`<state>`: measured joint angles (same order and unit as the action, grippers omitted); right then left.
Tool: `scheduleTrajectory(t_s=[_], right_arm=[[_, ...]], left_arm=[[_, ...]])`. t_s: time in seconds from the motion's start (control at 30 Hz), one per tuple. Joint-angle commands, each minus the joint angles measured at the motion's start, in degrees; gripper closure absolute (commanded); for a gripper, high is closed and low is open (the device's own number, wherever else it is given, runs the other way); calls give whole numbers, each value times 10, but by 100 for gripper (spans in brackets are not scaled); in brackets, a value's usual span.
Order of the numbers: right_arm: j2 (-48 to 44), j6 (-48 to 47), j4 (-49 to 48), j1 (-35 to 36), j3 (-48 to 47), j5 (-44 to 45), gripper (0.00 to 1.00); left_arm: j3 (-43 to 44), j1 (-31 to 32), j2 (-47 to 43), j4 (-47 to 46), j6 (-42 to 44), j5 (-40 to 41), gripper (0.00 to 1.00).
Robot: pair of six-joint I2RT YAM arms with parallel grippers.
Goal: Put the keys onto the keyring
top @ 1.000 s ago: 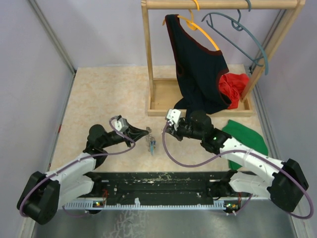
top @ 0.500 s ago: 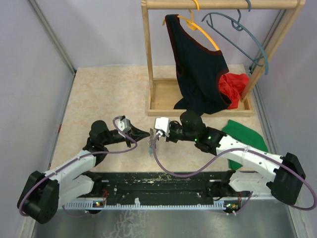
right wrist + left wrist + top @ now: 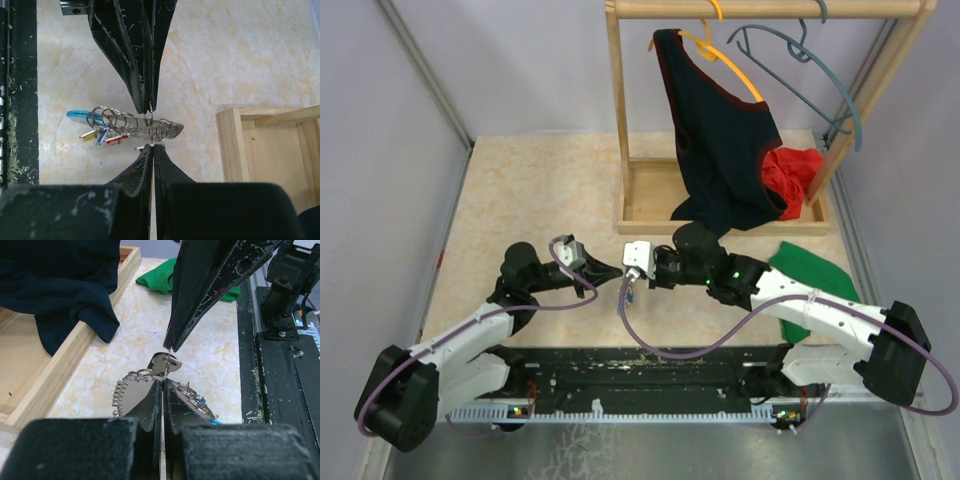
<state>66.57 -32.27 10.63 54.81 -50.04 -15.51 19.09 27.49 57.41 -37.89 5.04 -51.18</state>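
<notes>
This was a robot laboratory cell, not a home or a shop. The wooden rack (image 3: pixel 617 120) stood at the back of a marble-patterned worktop (image 3: pixel 540 190), and plain grey panel walls (image 3: pixel 380 200) on metal posts closed in the space to the left of the rack, behind it and to its right. In front of the rack, two white-and-black robot arms, the left arm (image 3: pixel 470 335) and the right arm (image 3: pixel 820 315), were bolted to a black rail (image 3: pixel 650 365) and trailed purple cables (image 3: pixel 670 345). On the rack hung a black garment (image 3: pixel 720 150) and a grey-blue hanger (image 3: pixel 810 75), with a red cloth (image 3: pixel 795 175) at its base, like test props.
</notes>
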Motion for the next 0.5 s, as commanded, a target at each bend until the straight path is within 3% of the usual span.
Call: scheduleTrajectory(t_s=[0.0, 0.47], right_arm=[[2, -6, -4, 12, -37, 5, 100], [7, 1, -15, 15, -41, -10, 100]], left_arm=[[18, -2, -6, -3, 9, -13, 99], [18, -2, -6, -9, 6, -23, 99]])
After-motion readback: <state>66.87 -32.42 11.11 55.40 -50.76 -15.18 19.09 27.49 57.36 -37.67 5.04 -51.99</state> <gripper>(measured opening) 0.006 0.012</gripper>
